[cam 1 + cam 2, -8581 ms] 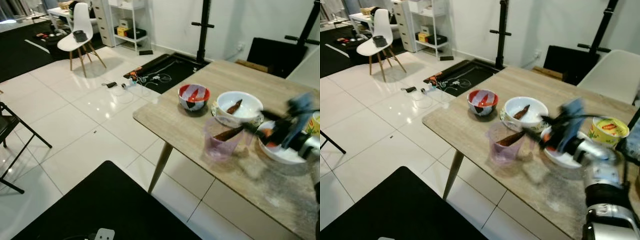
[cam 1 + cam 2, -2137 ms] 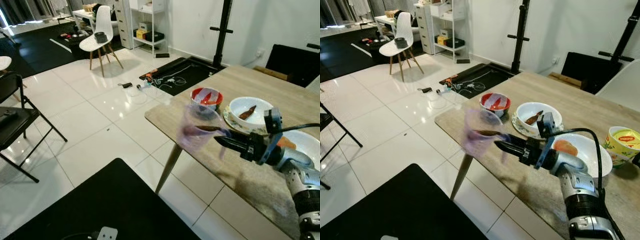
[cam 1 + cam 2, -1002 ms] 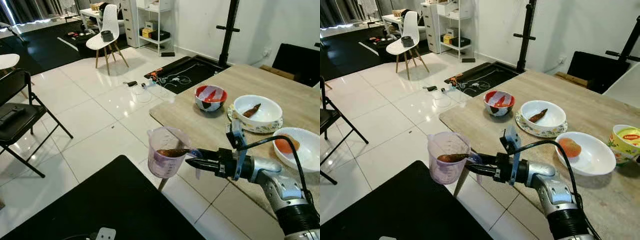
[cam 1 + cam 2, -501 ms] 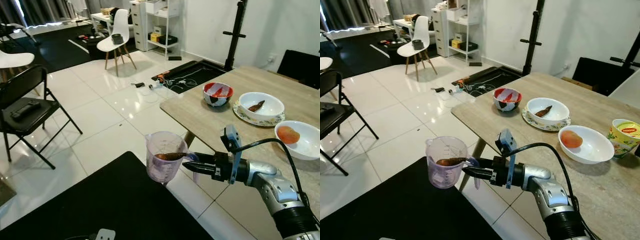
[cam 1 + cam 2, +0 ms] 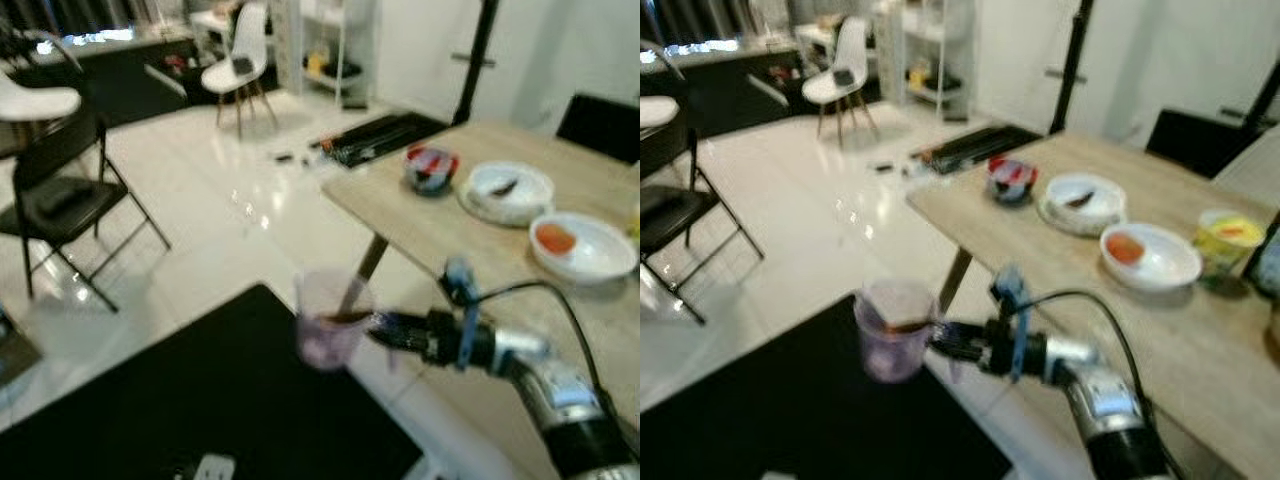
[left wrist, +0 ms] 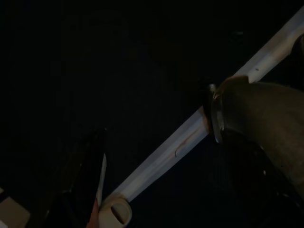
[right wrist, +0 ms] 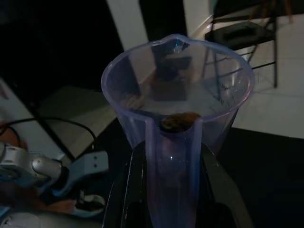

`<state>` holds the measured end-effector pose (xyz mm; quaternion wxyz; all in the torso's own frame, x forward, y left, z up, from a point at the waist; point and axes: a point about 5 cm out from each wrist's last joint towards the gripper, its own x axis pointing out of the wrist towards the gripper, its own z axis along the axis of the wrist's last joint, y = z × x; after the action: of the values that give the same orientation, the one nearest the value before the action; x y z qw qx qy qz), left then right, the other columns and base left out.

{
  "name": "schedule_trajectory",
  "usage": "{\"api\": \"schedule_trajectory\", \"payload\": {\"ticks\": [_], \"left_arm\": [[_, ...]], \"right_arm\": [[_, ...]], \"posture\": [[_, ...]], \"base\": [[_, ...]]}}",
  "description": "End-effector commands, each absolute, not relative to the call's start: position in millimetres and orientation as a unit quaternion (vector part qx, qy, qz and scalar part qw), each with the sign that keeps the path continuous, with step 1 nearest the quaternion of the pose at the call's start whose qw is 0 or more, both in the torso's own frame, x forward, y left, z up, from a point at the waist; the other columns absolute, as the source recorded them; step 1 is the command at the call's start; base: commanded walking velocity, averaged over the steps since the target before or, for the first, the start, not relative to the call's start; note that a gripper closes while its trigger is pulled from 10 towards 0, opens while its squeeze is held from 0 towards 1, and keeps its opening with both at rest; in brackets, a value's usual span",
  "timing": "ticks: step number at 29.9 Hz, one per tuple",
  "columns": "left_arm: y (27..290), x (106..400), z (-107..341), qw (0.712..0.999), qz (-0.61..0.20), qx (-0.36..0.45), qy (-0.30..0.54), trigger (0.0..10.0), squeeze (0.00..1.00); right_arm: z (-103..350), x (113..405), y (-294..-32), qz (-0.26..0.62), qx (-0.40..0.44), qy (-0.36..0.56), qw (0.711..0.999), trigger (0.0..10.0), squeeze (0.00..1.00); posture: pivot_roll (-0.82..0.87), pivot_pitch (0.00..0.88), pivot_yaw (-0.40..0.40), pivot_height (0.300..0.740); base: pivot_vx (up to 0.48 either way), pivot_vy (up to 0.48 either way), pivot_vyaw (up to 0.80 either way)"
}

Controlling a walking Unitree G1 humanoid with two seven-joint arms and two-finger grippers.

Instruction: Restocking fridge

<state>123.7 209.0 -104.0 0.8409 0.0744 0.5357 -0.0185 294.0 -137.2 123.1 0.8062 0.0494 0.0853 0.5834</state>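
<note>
Left eye: right gripper (image 5: 378, 328) is stretched out ahead of the body, its fingers closed on the handle of the purple measuring cup (image 5: 331, 330), which sits just past the fingertips. Cup is upright, probably so the brown item inside (image 5: 336, 317) doesn't tip out in transit. It hangs over the black mat (image 5: 200, 400), off the surface (image 5: 440, 235). Frame is blurred.

Right eye: behind the fingers on the surface are a red-patterned bowl (image 5: 1011, 179), a white bowl on a patterned plate (image 5: 1081, 201), a white bowl with an orange fruit (image 5: 1149, 255) and a yellow tub (image 5: 1231, 238). Beyond the cup are a black folding chair (image 5: 670, 215), a white chair (image 5: 841, 70) and cables on the floor (image 5: 902, 160). I can't spot a fridge; the chair looks like the nearest obstacle.

Left wrist: very dark. Can't tell the state of the left gripper's fingers. A pale strip (image 6: 199, 126) crosses the view.

Right wrist: a finger (image 7: 134, 185) on either side of the cup handle, brown item at the handle-side rim.
</note>
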Motion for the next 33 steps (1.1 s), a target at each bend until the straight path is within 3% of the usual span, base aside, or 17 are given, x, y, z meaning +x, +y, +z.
{"api": "schedule_trajectory", "payload": {"ticks": [1, 18, 24, 33], "left_arm": [[210.9, 118.6, -105.3, 0.835, -0.021, 0.081, 0.544, 10.0, 0.0], [201.0, 116.7, -107.7, 0.832, -0.024, 0.076, 0.548, 10.0, 0.0], [202.7, 116.3, -107.4, 0.834, -0.021, 0.07, 0.547, 10.0, 0.0], [204.1, 117.8, -106.8, 0.835, -0.02, 0.07, 0.546, 10.0, 0.0]], "right_arm": [[127.0, 295.2, -136.9, 0.585, 0.039, 0.081, 0.806, 10.0, 0.0], [125.9, 299.8, -137.3, 0.57, 0.04, 0.084, 0.817, 10.0, 0.0], [125.9, 302.6, -136.6, 0.564, 0.039, 0.086, 0.82, 10.0, 0.0], [126.1, 304.3, -136.1, 0.56, 0.039, 0.085, 0.823, 10.0, 0.0]], "posture": [[0.01, 0.0, 0.027, 0.74], [0.01, 0.0, 0.028, 0.74], [0.01, 0.0, 0.028, 0.74], [0.01, 0.0, 0.029, 0.74]], "base": [[-0.345, 0.0, 0.0], [-0.347, 0.0, 0.0], [0.0, 0.0, 0.0], [0.0, 0.0, -0.75]]}}
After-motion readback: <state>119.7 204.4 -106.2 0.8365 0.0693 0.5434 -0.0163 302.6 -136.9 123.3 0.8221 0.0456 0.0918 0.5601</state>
